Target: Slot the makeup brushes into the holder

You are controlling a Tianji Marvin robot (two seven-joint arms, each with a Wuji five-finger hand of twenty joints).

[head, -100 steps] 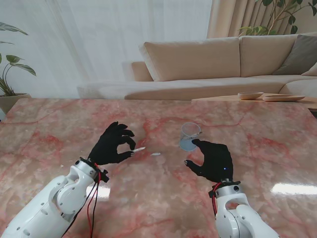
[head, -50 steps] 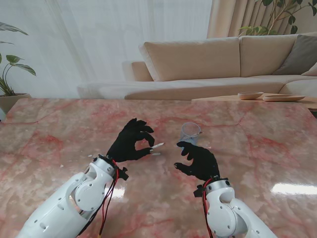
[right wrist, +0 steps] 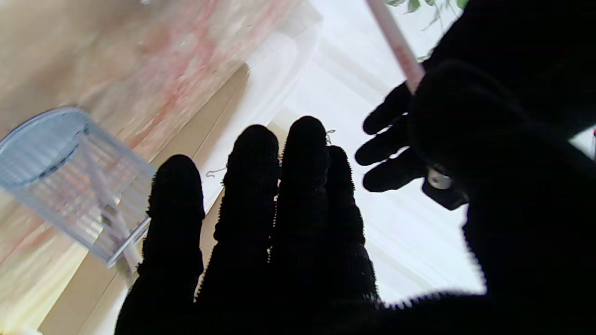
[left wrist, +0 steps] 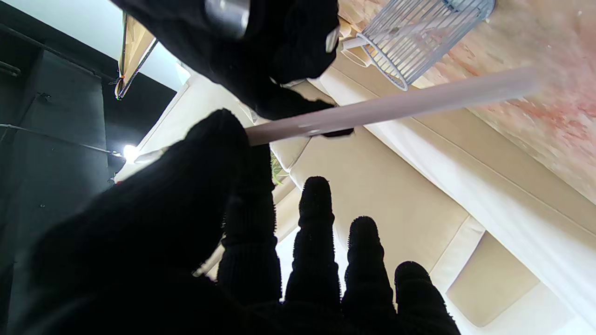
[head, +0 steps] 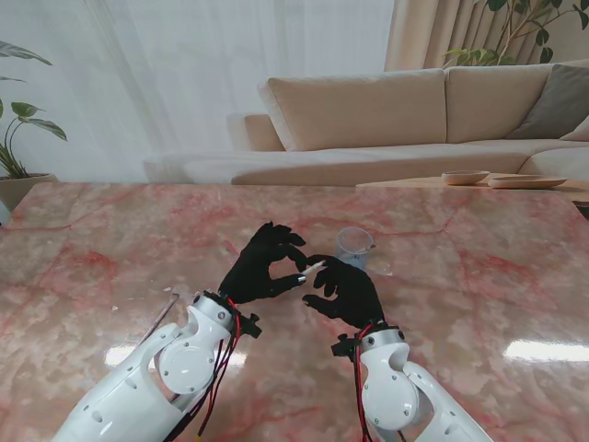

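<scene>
The left robot hand is raised over the middle of the worktop, its thumb and forefinger clamped on one end of a makeup brush, a slim pale-pink rod with a smooth, matte handle. The other end of the brush reaches the right robot hand, whose thumb tip is apart from it; its four fingers stand straight and side by side, so that hand looks apart rather than closed on the brush. This reads as a hand-over just starting. Farther toward the worktop's far edge, just beyond the right robot hand, stands the holder, a clear, ribbed plastic cup with a round rim. The right wrist view shows at least one thin stick already leaning inside it, so part of the job seems done. The held brush is not yet in. Both hands wear black knitted gloves; the worktop is glossy pink-veined marble.
</scene>
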